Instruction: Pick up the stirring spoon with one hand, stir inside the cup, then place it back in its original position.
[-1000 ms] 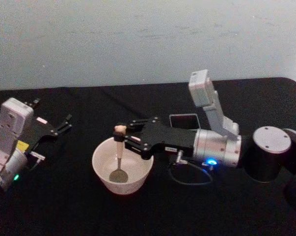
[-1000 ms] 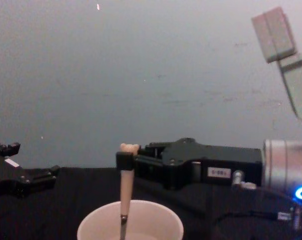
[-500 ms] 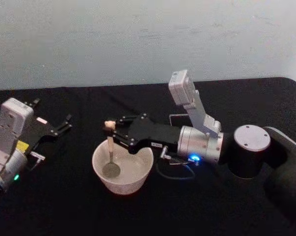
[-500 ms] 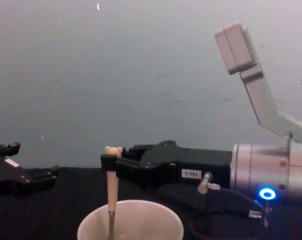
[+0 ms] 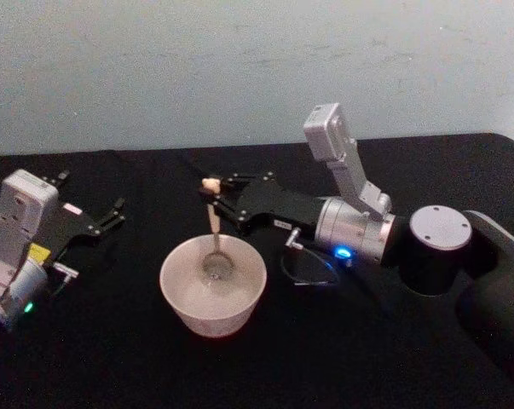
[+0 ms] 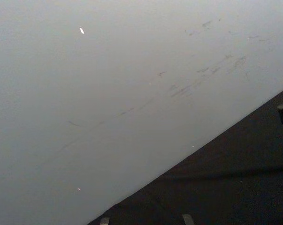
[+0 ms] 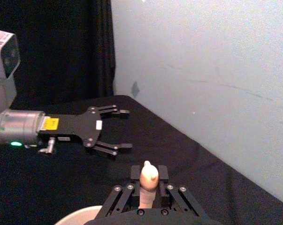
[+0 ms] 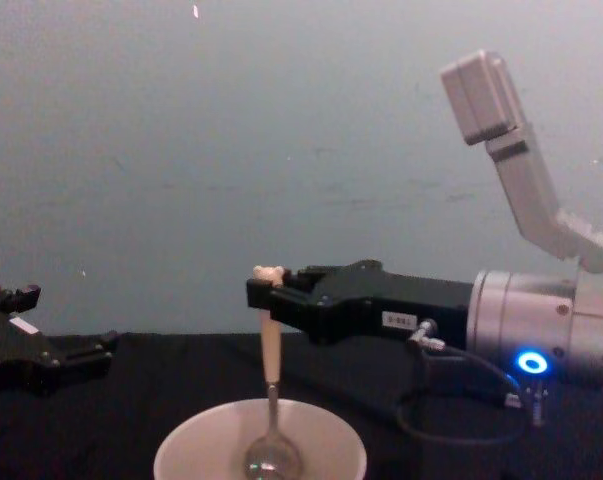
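Note:
The cream-white cup stands on the black table in front of me. The stirring spoon stands nearly upright in it, its metal bowl low inside near the far wall and its bear head on top. My right gripper reaches in from the right, shut on the spoon's beige handle just under the bear head. From the chest, the spoon hangs from the right gripper into the cup. My left gripper rests open at the left, apart from the cup. The holder is hidden.
A pale wall stands close behind the black table. The right arm's silver wrist and its loose cable lie just right of the cup. The left gripper points toward the wall and to the right.
The right gripper has carried the spoon from the cup's left side toward its far side and a little right. The left arm has not moved.

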Controlling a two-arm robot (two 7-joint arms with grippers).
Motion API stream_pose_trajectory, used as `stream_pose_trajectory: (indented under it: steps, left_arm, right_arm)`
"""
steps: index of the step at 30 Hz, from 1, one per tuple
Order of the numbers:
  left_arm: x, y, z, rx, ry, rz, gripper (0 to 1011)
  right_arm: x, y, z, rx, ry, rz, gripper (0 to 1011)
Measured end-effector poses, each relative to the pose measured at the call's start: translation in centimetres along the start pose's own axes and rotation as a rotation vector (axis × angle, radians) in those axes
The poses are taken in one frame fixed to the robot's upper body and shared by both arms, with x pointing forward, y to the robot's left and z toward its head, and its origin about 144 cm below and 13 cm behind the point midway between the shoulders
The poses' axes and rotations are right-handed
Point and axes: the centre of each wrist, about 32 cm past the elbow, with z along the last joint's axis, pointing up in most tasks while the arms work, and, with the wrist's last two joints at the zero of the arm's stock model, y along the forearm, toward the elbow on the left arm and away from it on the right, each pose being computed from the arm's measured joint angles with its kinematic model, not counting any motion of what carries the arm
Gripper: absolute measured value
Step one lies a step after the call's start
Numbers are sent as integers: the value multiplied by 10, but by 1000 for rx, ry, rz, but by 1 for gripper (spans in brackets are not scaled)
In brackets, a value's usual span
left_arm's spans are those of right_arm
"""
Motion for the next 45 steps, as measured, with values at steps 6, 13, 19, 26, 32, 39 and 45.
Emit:
stream_pose_trajectory:
  steps: [6, 13, 19, 26, 32, 39, 45]
  left_arm:
    - [0, 0, 0, 0, 0, 0, 1001]
    - [0, 0, 0, 0, 0, 0, 1001]
    - [0, 0, 0, 0, 0, 0, 1001]
    - [0, 0, 0, 0, 0, 0, 1001]
    - [0, 0, 0, 0, 0, 0, 1001]
    - [0, 0, 0, 0, 0, 0, 1001]
    - [0, 0, 0, 0, 0, 0, 1001]
  right_arm:
    - [3, -15, 0, 4, -15, -18, 215]
    - [0, -36, 2, -3, -26, 21, 215]
    - [-9, -53, 6, -9, -22, 79, 215]
    - [-20, -64, 9, -8, -1, 147, 215]
    - [-30, -63, 9, -13, 17, 192, 215]
    - [-34, -52, 9, -6, 20, 199, 215]
    - [-32, -34, 8, 0, 13, 173, 215]
